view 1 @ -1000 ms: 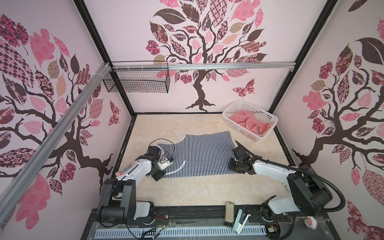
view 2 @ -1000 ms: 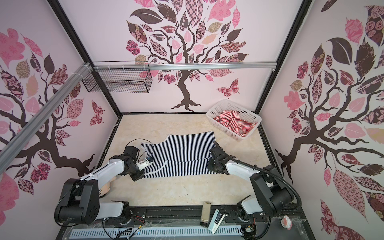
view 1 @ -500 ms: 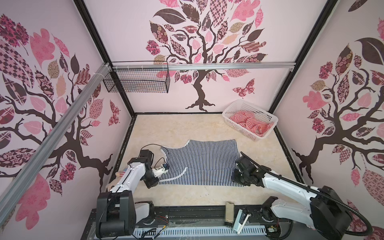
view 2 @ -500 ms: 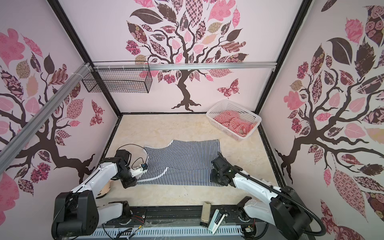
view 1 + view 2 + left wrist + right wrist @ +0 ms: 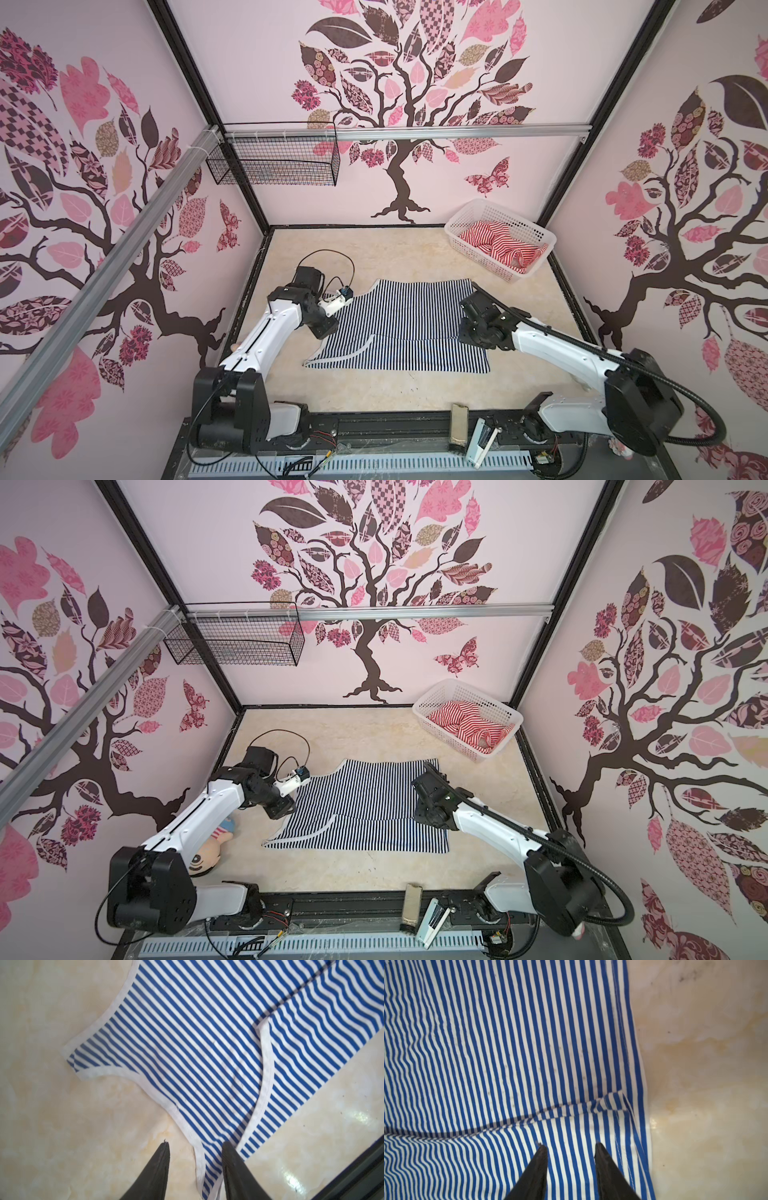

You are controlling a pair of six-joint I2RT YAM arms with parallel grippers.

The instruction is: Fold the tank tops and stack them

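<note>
The navy striped top (image 5: 399,328) lies flat mid-table, its long axis running left to right and its near strip folded over. The left gripper (image 5: 195,1145) hangs just above the strap end and the right gripper (image 5: 569,1146) above the hem end, both with jaws spread and pinching nothing. Only the wrist views show that gap; in both top views the wrists hide it. Far right, the red striped top (image 5: 498,245) sits crumpled in the basket (image 5: 478,253).
</note>
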